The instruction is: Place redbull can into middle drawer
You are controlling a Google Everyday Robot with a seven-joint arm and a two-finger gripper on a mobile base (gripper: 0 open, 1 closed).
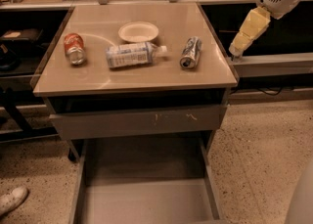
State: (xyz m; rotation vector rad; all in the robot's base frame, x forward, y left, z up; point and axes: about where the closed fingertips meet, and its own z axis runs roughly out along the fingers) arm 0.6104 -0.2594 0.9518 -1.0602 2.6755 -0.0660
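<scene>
The redbull can (pixel 190 52), slim and silver-and-blue, lies on its side on the right part of the tan cabinet top (pixel 98 78). The middle drawer (pixel 146 201), a grey tray with a plain floor, stands pulled out at the bottom of the view, and nothing lies on the part of its floor that shows. My gripper (pixel 237 47) hangs at the upper right, just off the cabinet top's right edge, to the right of the can and apart from it. It holds nothing that I can see.
A white-labelled plastic bottle (pixel 131 54) lies mid-top, a white bowl (pixel 138 31) behind it, and an orange-red soda can (pixel 74 48) at the left. The scratched grey drawer front (pixel 137 120) sits above the open drawer. A shoe (pixel 12 199) shows at the lower left.
</scene>
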